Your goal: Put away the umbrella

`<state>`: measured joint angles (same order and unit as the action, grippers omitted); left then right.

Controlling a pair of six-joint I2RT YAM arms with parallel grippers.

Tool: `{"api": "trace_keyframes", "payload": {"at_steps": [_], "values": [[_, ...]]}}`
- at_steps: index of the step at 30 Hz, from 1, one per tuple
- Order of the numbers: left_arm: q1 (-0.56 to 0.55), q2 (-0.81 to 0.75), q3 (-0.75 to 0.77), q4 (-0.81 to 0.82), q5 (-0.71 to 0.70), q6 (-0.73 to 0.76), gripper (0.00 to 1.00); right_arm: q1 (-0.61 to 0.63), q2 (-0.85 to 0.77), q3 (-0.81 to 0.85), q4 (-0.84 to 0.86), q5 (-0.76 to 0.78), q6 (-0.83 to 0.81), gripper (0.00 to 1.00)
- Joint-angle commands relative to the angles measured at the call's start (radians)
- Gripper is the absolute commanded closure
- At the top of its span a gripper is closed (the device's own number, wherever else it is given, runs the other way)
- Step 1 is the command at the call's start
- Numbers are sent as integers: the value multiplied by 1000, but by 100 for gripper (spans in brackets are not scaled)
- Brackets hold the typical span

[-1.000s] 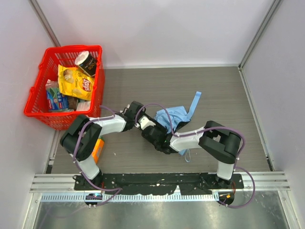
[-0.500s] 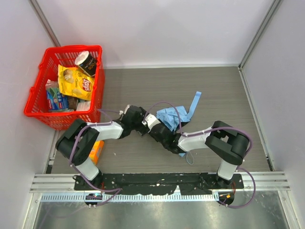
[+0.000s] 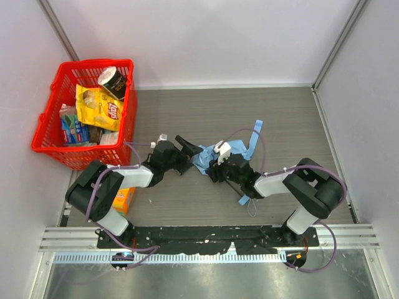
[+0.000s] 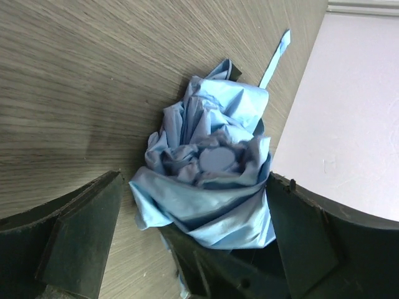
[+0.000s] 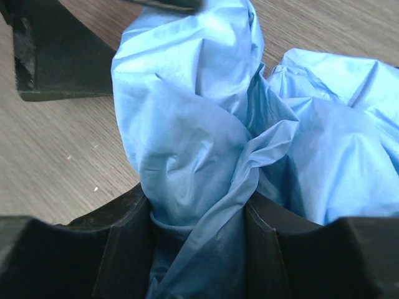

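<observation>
Roughly mid-desk (image 3: pixel 280 118), the umbrella (image 4: pixel 212 156) lies as a crumpled blue bundle, its strap trailing toward the far edge. The right hand (image 3: pixel 213 164) pinches a fold of the cloth, likely to anchor the bundle. The left hand (image 3: pixel 191 149) is spread wide, fingers either side of the capped end without clamping it, probably lined up to gather the loose fabric.
</observation>
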<state>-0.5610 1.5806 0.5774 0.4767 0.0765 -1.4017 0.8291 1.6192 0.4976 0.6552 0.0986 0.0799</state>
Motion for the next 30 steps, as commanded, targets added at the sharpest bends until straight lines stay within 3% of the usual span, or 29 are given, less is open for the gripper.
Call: {"api": "trace_keyframes", "payload": {"at_steps": [1,4,11,15,23,30], "values": [[7,-79,-4,39,-18,44,0,-175,77,-80,61,-451,260,99],[-20,-125,-16,-13,-67,58,0,-268,172,-71,193,-662,380,99],[-85,-76,28,-38,-61,18,0,-320,395,-36,449,-847,607,99],[-89,-21,70,-107,-98,-25,0,-332,416,4,391,-902,609,99],[-86,64,171,-162,-120,86,0,-355,456,50,386,-1017,670,99],[-96,140,130,-26,-81,53,0,-352,401,139,103,-1027,563,99]]}}
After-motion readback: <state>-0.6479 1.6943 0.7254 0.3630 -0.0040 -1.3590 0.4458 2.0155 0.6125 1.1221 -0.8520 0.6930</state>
